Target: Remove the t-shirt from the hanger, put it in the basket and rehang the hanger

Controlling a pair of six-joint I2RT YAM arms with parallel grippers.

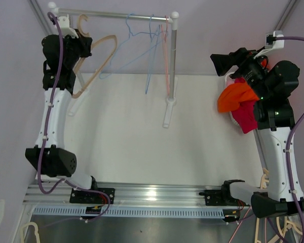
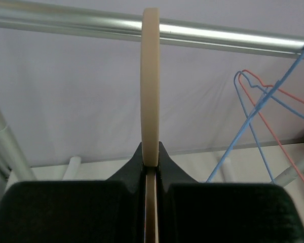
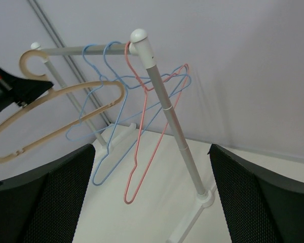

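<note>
Your left gripper (image 2: 151,158) is clenched on the bare beige plastic hanger (image 2: 151,76), which isn't yet hooked on the far metal rail (image 2: 233,38). Your right gripper (image 3: 152,192) is spread and empty. The soft, light orange t-shirt (image 1: 234,97) lies bunched far right beside that arm; pinch any fold.

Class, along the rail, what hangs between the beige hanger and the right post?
Two blue wire hangers and a pink wire hanger, clearest in the right wrist view.
</note>
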